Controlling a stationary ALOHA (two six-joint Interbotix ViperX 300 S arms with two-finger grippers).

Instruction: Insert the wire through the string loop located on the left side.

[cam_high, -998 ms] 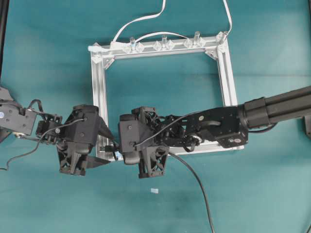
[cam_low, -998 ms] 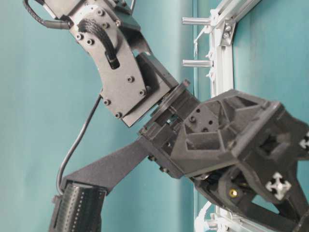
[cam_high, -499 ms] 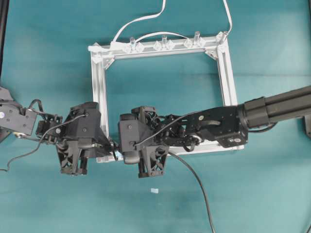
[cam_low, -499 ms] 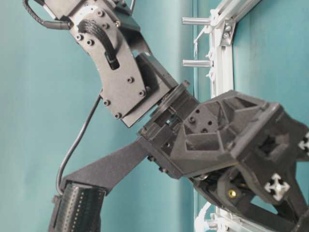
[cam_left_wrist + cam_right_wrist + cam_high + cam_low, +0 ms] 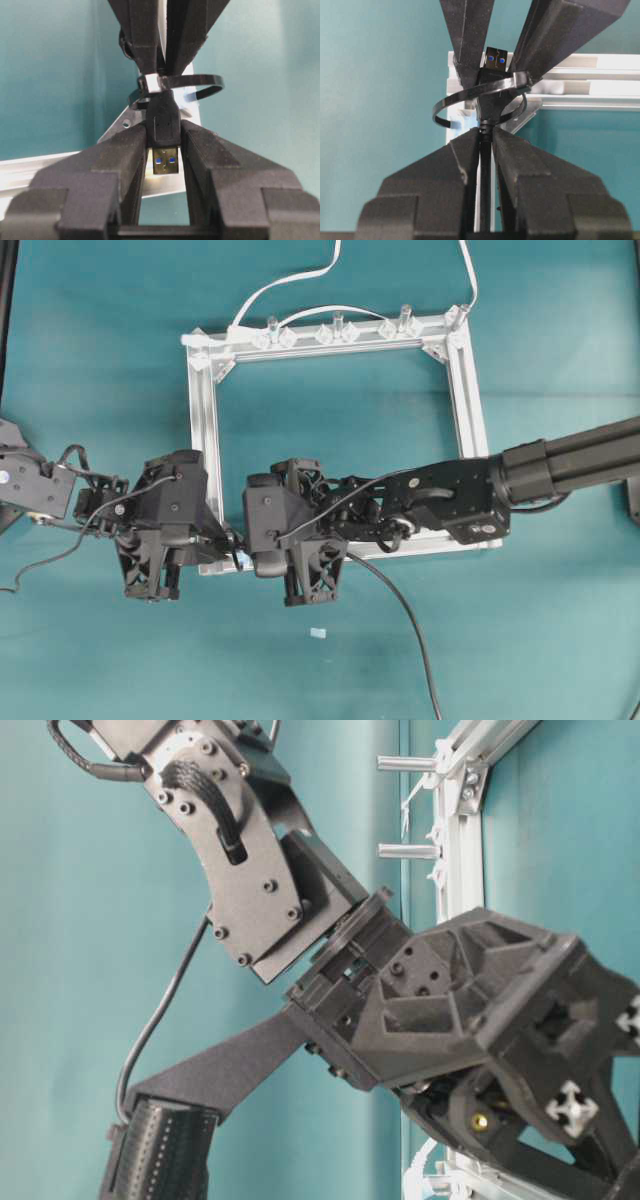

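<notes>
The plug end of the wire already sits through the string loop, a thin dark band that rings the plug's black body at the near-left corner of the aluminium frame on the teal table. The left hand is closed on the plug — its two pads press the plastic shell from either side, with the silver tip and its blue insert poking out toward the left wrist camera. The right hand is narrowed onto the cable just behind the plug's strain relief, on the other side of the loop.

The plug is likely light and rigid, so the flat sides of its shell look like the best place to hold — firm, with nothing to crush. The metal tip is probably slicker and worth avoiding. The cable behind is thin and limp; held far from the plug it would sag and lose aim, so a grip close to the strain relief seems right. The loop looks springy yet slight, and a sideways tug could bend it or drag it along the bracket.

In the overhead view the two hands meet nose to nose at that corner.
</notes>
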